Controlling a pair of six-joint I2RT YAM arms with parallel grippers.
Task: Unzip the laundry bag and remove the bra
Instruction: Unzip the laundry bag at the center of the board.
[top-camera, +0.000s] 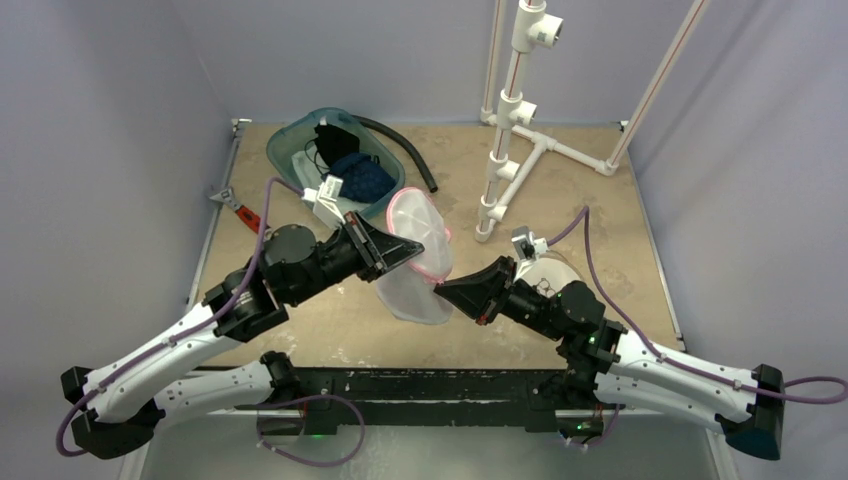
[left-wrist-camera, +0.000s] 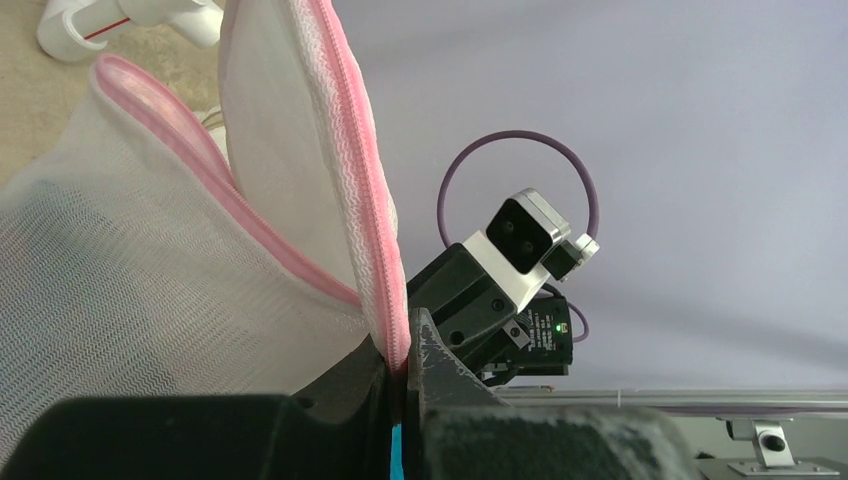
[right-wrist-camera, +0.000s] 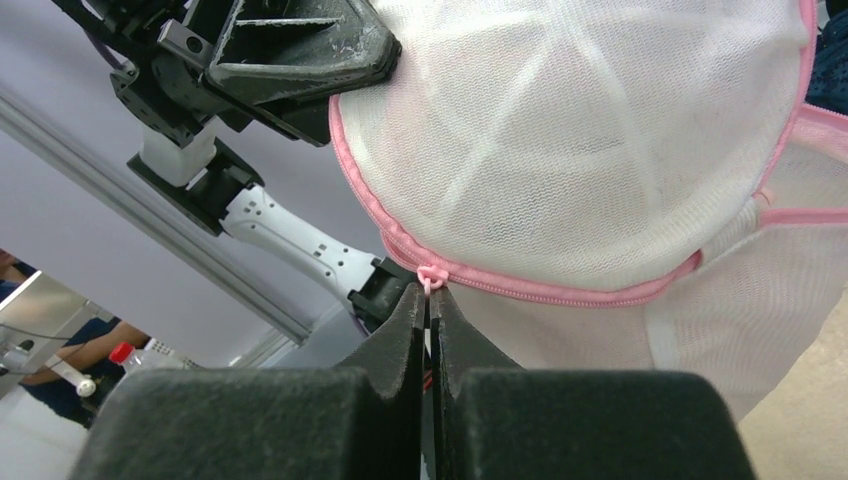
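Note:
The white mesh laundry bag (top-camera: 415, 270) with a pink zipper hangs in the air between both arms above the table. My left gripper (top-camera: 418, 252) is shut on the bag's pink zipper edge (left-wrist-camera: 385, 270), seen clamped between its fingers in the left wrist view. My right gripper (top-camera: 440, 290) is shut on the small pink zipper pull (right-wrist-camera: 430, 276) at the bag's rim. The bag's domed mesh side (right-wrist-camera: 570, 130) fills the right wrist view. The zipper is open along part of the rim in the left wrist view. The bra is not visible through the mesh.
A teal bin (top-camera: 335, 155) with dark clothes sits at the back left, a black hose (top-camera: 405, 150) beside it. A white PVC pipe stand (top-camera: 515, 120) rises at the back right. A red-handled tool (top-camera: 240, 210) lies at the table's left edge.

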